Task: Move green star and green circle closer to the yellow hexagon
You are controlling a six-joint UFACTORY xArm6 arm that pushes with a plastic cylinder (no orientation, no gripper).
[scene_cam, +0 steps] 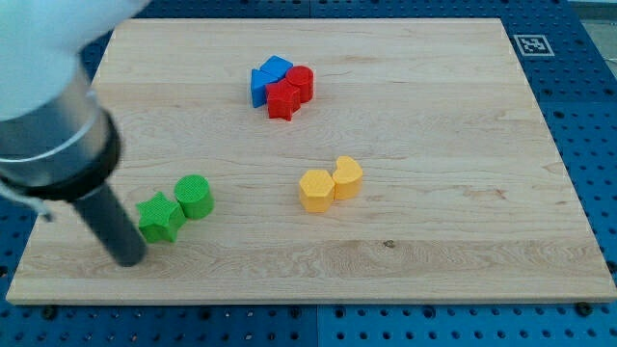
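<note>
A green star (159, 216) lies at the view's lower left of the wooden board (434, 260). A green circle (194, 196) touches it on its upper right. A yellow hexagon (315, 190) lies near the board's middle, touching a yellow heart-like block (348, 177) on its right. My tip (130, 258) rests on the board just left of and below the green star, very close to it or touching it. The rod rises up and to the left into a large blurred arm body (53, 125).
A cluster of blue and red blocks lies at the view's top middle: two blue blocks (266, 79), a red star (283, 99) and a red round block (302, 81). A marker tag (532, 44) sits off the board's top right corner.
</note>
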